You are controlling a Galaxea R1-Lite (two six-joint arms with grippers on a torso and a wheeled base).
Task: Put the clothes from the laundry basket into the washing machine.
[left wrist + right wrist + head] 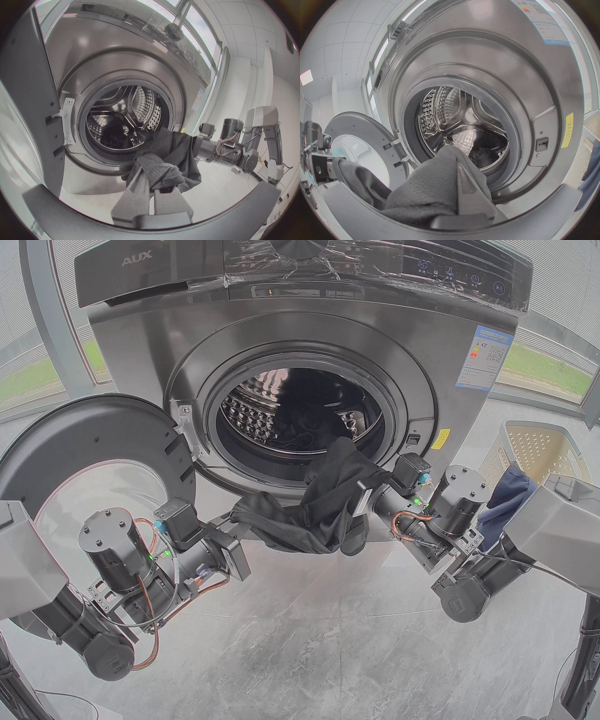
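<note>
Left tool [153,195] clamped on black garment [312,509], right tool [461,189] gripping its other end, cloth slung just before open washing machine [300,334] mouth

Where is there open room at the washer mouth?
Upper and left half of the mouth, above the black garment, is open. The lower right rim is crowded: garment hangs across it, held by left gripper and right gripper. Bare floor lies below them.
</note>
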